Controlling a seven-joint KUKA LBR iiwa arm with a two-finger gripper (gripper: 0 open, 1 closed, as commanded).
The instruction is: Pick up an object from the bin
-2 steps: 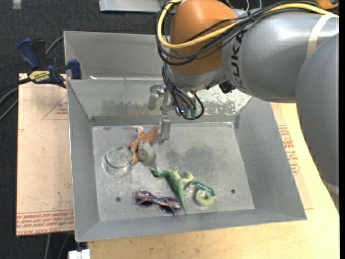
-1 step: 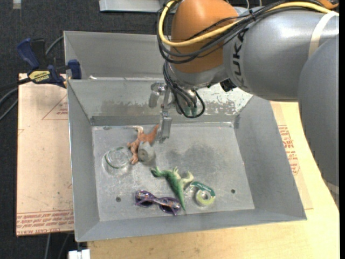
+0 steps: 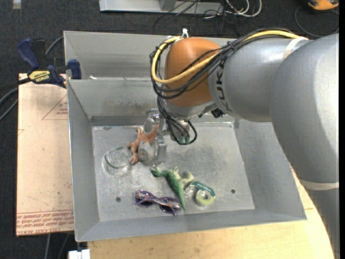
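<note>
this looks like a robotics lab or test cell, not a home or a shop. a heavy grey industrial arm (image 3: 280, 74), with an orange wrist cover (image 3: 186, 69) and yellow and black cables (image 3: 157, 63) looped round it, reaches into a grey sheet-metal bin (image 3: 81, 161). beyond the bin is a dark carpet-like floor (image 3: 43, 9), where loose wires (image 3: 242, 1) trail beside the flat metal foot of a stand (image 3: 156, 3). the bin holds odd little test things, among them a green toy reptile (image 3: 175, 179) and purple toy sunglasses (image 3: 156, 201).
</note>
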